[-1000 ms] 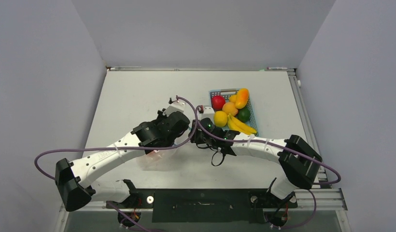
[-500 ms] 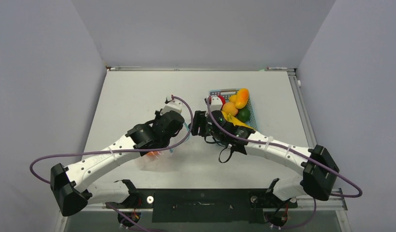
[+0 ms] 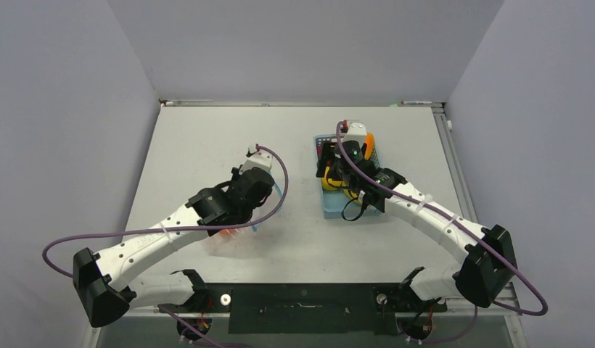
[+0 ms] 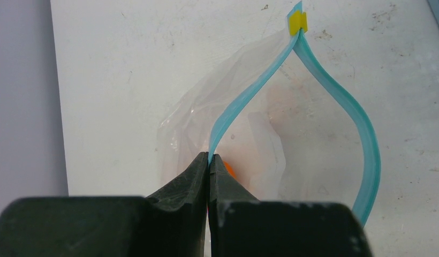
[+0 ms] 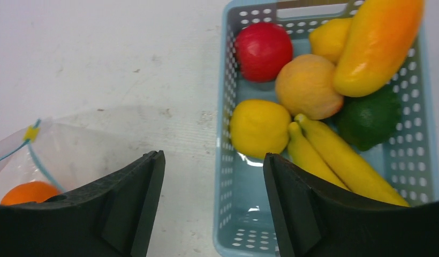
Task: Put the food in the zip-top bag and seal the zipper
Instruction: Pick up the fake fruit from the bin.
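Observation:
The clear zip-top bag [image 4: 249, 123] lies on the table with its mouth spread open. My left gripper [image 4: 209, 160] is shut on the near side of its light-blue zipper [image 4: 340, 101], and a yellow slider [image 4: 298, 21] sits at the far end. One orange food piece [image 5: 30, 193] lies inside the bag. My right gripper [image 5: 213, 158] is open and holds nothing, hovering over the left wall of the basket [image 5: 224, 107]. More food fills the basket: a red apple [image 5: 263, 49], a lemon [image 5: 259, 127], a peach [image 5: 305, 85], bananas [image 5: 335, 155] and a dark green fruit [image 5: 370, 118].
The light-blue perforated basket [image 3: 331, 210] stands right of centre, with my right arm [image 3: 425, 217] reaching over it. A long orange-yellow piece [image 5: 375, 43] leans across its far corner. Purple cables loop beside both arms. Grey walls close in the table on three sides.
My right gripper has left the bag's mouth and swung right and away to the basket, its jaws spreading wide. The left gripper has kept its hold on the zipper.

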You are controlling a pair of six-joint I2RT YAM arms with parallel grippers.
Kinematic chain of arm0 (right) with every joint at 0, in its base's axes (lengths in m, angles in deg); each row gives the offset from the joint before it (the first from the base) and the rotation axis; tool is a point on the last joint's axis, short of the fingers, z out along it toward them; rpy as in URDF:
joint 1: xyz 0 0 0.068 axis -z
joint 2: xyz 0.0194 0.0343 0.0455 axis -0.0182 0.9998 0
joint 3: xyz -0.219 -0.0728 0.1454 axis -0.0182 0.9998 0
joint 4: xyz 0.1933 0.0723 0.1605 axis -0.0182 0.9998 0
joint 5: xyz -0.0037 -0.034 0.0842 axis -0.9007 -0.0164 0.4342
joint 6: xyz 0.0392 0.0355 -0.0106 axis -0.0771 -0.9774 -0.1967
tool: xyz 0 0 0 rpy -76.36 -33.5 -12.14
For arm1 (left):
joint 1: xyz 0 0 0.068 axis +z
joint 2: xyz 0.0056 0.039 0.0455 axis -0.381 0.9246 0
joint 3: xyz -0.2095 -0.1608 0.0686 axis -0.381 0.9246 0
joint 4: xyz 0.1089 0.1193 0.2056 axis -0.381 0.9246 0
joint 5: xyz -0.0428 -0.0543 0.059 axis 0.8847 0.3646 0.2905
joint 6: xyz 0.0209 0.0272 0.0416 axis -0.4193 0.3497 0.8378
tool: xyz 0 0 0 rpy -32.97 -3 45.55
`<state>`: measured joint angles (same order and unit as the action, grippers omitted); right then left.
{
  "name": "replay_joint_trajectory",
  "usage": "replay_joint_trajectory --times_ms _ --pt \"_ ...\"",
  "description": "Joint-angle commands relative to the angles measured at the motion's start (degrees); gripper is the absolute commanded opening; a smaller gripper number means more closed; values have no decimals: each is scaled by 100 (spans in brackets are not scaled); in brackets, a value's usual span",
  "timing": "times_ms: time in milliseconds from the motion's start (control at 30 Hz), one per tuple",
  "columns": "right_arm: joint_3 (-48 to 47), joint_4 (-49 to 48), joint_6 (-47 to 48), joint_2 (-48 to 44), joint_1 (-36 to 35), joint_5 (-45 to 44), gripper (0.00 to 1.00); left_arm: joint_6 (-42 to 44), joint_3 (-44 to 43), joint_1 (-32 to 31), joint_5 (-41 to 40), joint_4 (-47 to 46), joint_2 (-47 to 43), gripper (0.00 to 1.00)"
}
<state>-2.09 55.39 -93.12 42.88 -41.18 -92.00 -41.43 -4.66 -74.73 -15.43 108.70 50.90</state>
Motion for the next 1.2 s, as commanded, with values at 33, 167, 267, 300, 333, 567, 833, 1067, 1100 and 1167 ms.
replay_joint_trajectory --times_ms 33,167,267,300,333,567,833,1067,1100,1167 --pt "-434 442 480 185 379 -860 73 20 3 38 109 -240 -169 0" --pt "-577 517 543 499 769 -1165 76 20 23 38 158 -240 -220 0" --pt "-718 498 499 846 1063 -1210 82 20 26 39 176 -241 -261 0" --pt "-772 481 472 919 1160 -1196 84 22 32 37 202 -242 -271 0" --pt "-836 475 452 1069 1241 -1189 86 27 39 39 235 -248 -280 0" --pt "-1296 422 322 1799 1560 -1513 92 28 50 39 327 -263 -303 0" --pt "-1804 394 366 2550 1761 -1677 98 37 67 39 334 -269 -327 0" --pt "-2031 342 336 2994 1938 -1718 96 54 79 38 334 -312 -320 0" --pt "-2041 312 351 3039 1959 -1700 96 55 84 37 332 -308 -320 0" --pt "-2078 316 351 3144 1995 -1643 93 55 81 44 347 -307 -290 0"
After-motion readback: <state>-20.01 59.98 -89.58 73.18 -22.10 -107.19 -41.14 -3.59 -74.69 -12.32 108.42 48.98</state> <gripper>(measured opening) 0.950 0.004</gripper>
